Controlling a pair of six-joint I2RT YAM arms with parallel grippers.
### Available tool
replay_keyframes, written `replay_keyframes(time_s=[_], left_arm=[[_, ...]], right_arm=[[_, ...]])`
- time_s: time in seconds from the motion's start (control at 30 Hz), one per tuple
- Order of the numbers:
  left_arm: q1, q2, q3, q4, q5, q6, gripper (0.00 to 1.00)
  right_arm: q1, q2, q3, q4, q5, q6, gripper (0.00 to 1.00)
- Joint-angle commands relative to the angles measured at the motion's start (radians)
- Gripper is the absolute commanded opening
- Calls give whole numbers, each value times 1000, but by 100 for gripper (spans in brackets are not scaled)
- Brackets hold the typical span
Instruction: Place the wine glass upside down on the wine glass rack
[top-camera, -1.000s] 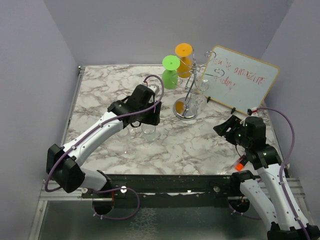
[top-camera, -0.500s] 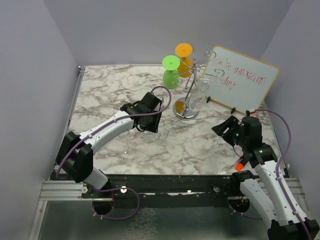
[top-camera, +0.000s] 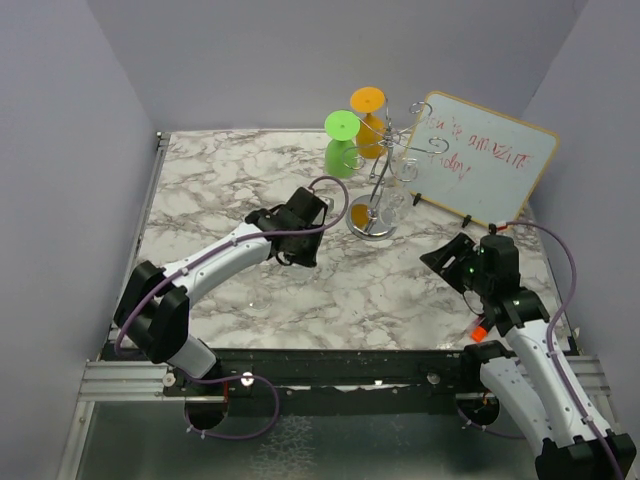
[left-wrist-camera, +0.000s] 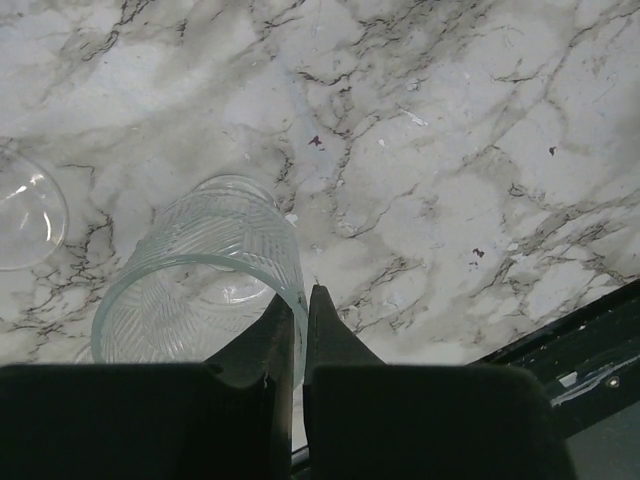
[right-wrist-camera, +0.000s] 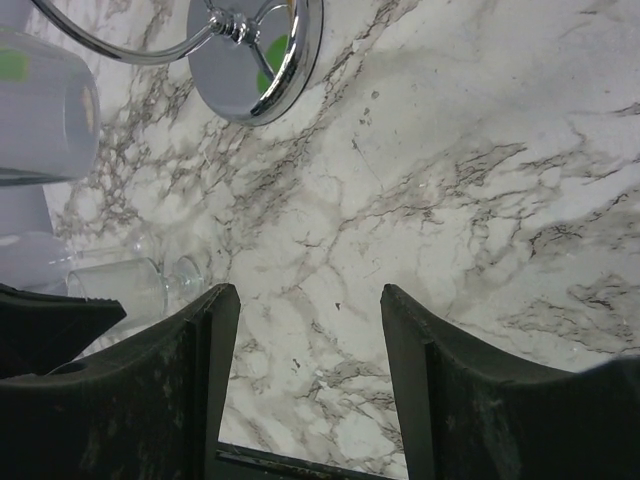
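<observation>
Lavender walls enclose a grey-veined marble table (top-camera: 220, 170). At its far side stands the chrome wine glass rack (top-camera: 371, 221), where a green glass (top-camera: 340, 155) and an orange glass (top-camera: 367, 105) hang foot-up. The left gripper (left-wrist-camera: 297, 325) is pinched tight on the rim of a clear ribbed wine glass (left-wrist-camera: 205, 240), down at the table near the rack's base. The right gripper (right-wrist-camera: 307, 300) hangs wide open, holding nothing. The step in hand looks like the grasp. Next it needs lifting, inverting, and sliding the stem into a free curl.
</observation>
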Motion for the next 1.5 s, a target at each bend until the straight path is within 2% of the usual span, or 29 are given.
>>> replay_keyframes(time_s=[0.0,0.1,0.2,0.33,0.43,0.7,1.03,1.23,1.47], left_arm=[[-49,-18,57,33,-6,-24,0],[-97,-42,56,98,-54,-71,0],[-145,-90,-15,236,-112,-141,0],[-206,-164,-172,464,-194,-188,0],[-241,-208,-252,590,-261,-176,0],[-369,-287,-425,943,-337,-51,0],[-470,-204,-391,1171,-401,65,0],[-493,-121,-309,1216,-403,78,0],[-527,-59,-279,1243,-372,61,0]], right_arm=[[2,3,-38,71,-74,27,64],[1,20,-66,106,-121,54,64],[2,25,-87,119,-161,110,68],[1,-15,-129,156,-230,215,82],[1,-68,-171,190,-268,324,86],[1,-118,-249,281,-396,667,87],[1,-8,-169,277,-463,712,91],[1,-63,-152,263,-434,813,92],[1,-96,-132,153,-410,899,89]])
